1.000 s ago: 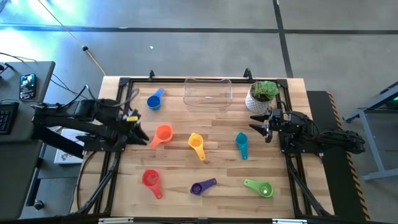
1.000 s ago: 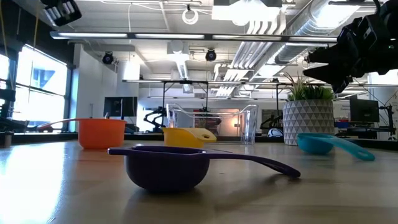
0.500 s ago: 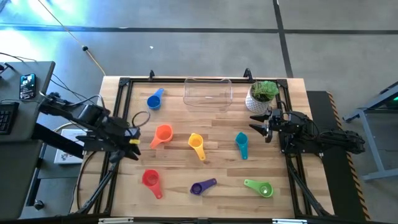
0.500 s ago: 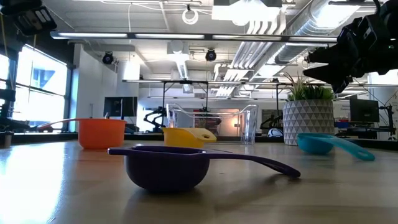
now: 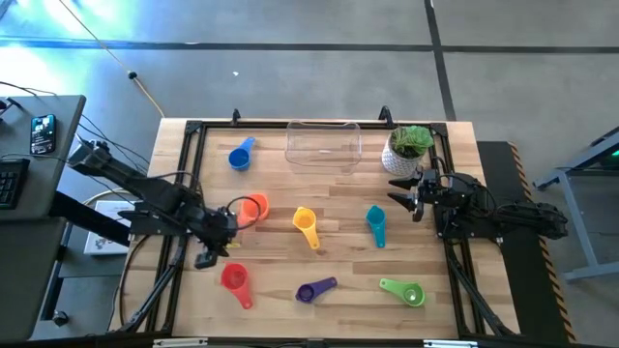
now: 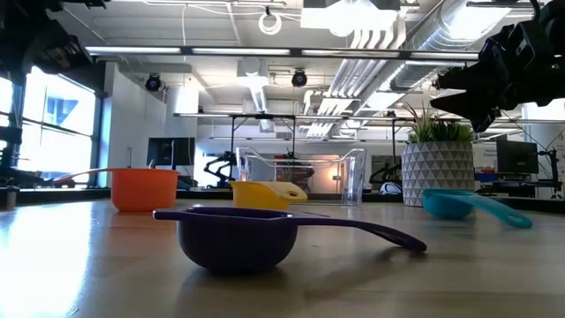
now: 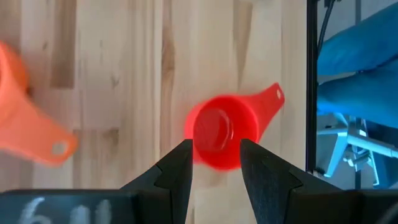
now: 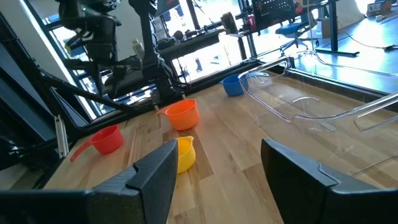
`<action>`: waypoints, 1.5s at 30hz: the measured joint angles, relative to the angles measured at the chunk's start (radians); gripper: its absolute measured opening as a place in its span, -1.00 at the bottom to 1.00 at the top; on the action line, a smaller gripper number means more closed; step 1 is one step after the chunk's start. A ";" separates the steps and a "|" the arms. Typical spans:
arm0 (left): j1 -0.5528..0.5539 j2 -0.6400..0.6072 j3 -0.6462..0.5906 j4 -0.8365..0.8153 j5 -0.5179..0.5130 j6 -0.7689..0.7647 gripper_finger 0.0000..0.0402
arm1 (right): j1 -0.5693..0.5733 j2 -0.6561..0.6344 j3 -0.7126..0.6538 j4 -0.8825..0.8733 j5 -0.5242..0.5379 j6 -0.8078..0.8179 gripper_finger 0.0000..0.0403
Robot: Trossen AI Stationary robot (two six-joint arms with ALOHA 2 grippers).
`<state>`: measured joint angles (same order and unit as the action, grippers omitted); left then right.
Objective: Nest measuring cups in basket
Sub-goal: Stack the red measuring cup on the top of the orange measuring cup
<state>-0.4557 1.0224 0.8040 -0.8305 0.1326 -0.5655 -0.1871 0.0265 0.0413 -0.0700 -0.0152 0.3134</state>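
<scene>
Seven measuring cups lie apart on the wooden table: blue (image 5: 239, 156), orange (image 5: 253, 209), yellow (image 5: 306, 225), teal (image 5: 375, 222), red (image 5: 235, 280), purple (image 5: 314, 290) and green (image 5: 404, 290). The clear basket (image 5: 323, 145) stands at the far edge with nothing in it. My left gripper (image 5: 217, 242) hangs open above the table between the orange and red cups, slanting down. In its wrist view the red cup (image 7: 221, 130) lies bowl up, just beyond the fingers (image 7: 214, 146). My right gripper (image 5: 401, 190) waits open and level by the right edge.
A white pot with a green plant (image 5: 407, 150) stands at the far right, between the basket and my right gripper. Black frame rails (image 5: 190, 174) run along the table's edges. Bare wood lies between the scattered cups.
My left gripper has swung in from the table's left edge toward the near side and gone down. It has tipped from nearly level to a steep downward slant, ending over the spot between the orange and red cups. No cup has moved.
</scene>
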 joint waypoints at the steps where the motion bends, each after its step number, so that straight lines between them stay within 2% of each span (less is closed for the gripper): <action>1: 0.000 0.020 0.000 0.026 -0.001 0.000 -0.39 | 0.000 0.000 0.000 0.000 0.000 0.000 0.10; 8: 0.000 0.143 0.000 0.125 -0.004 -0.003 -0.39 | 0.000 0.000 0.000 0.000 0.000 0.000 0.10; 26: -0.071 0.336 -0.001 0.133 -0.016 -0.007 -0.39 | 0.000 0.000 0.000 0.000 0.000 0.000 0.10; 30: -0.072 0.371 -0.001 0.127 -0.050 -0.009 -0.39 | 0.000 0.000 0.000 0.000 0.000 0.000 0.10; 45: -0.072 0.451 -0.001 0.129 -0.048 -0.003 -0.39 | 0.000 0.000 0.000 0.000 0.000 0.000 0.10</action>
<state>-0.5274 1.4731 0.8032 -0.7013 0.0841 -0.5682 -0.1874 0.0269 0.0410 -0.0696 -0.0151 0.3134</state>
